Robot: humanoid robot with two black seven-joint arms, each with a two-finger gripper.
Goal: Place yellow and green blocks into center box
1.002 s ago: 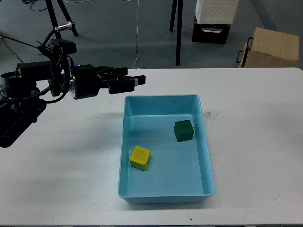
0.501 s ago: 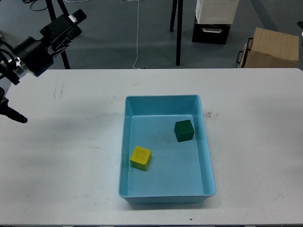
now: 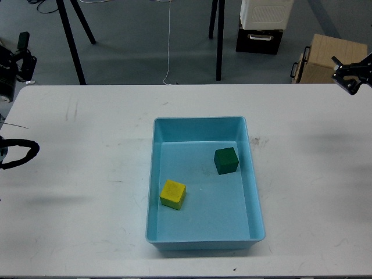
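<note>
A yellow block (image 3: 173,193) lies in the front left of the light blue box (image 3: 255,192) at the table's middle. A dark green block (image 3: 226,160) lies in the box's back right part. Both blocks rest on the box floor, apart from each other. My left gripper (image 3: 22,55) is raised at the far left edge, well away from the box; it is small and dark, and its fingers cannot be told apart. My right gripper (image 3: 347,74) shows at the far right edge above the table's back corner, its two fingers apart and empty.
The white table (image 3: 87,174) has its back edge near both grippers. A black cable loop (image 3: 17,156) lies at the left edge. Beyond the table stand a wooden cabinet (image 3: 334,58), a white and black case (image 3: 264,23) and stand legs (image 3: 220,40).
My left arm has swung from beside the box's back left corner up and out to the far left edge. My right gripper has come into view at the right edge. The blocks have not moved.
</note>
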